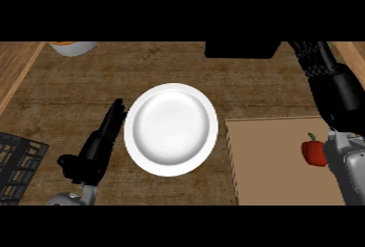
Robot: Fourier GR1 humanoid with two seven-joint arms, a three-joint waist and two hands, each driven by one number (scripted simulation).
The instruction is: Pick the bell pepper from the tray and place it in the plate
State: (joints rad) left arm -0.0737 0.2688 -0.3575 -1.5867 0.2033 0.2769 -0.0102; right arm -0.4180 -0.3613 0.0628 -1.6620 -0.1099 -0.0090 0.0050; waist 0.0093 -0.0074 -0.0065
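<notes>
The left hand (100, 144) stood at the left of the head view, seen almost from its edge. Its fingers (114, 113) were straight, close together and pointing away from the robot, and its thumb (68, 161) stuck out to the left. Only a short piece of the grey left forearm (70, 198) showed at the lower edge. The right forearm (349, 169) came in at the lower right corner. The right hand (336, 96) lay along the right edge, stretched out and holding nothing. The 2 hands were well apart.
</notes>
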